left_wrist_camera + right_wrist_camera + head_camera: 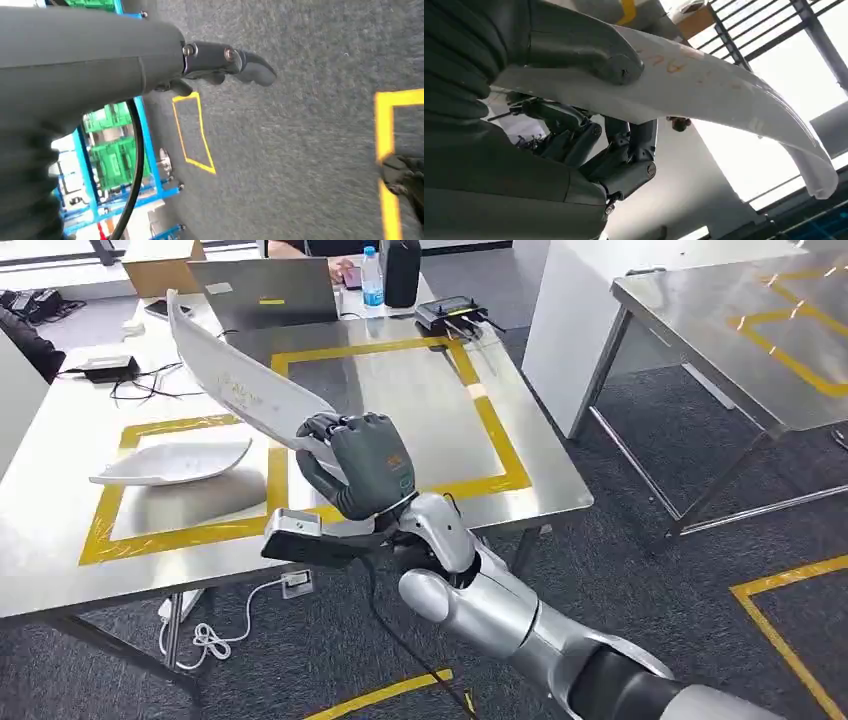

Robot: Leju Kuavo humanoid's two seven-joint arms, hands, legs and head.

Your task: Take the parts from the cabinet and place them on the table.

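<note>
My right hand [362, 462] grips the near end of a long, curved white part [240, 380] and holds it tilted in the air above the steel table [420, 410]. Up close in the right wrist view, the thumb [589, 47] presses on top of the white part [724, 95] and the fingers [624, 155] curl underneath. A second white part [170, 462] lies flat on the table inside the left yellow-taped rectangle. My left hand [220, 62] hangs over grey carpet with its fingers nearly straight and nothing in them.
A laptop [265, 290], a water bottle [372, 278], a black box [402, 270] and cables sit along the table's far edge. Another steel table [760, 330] stands at the right. Blue racks with green crates [115, 155] show in the left wrist view.
</note>
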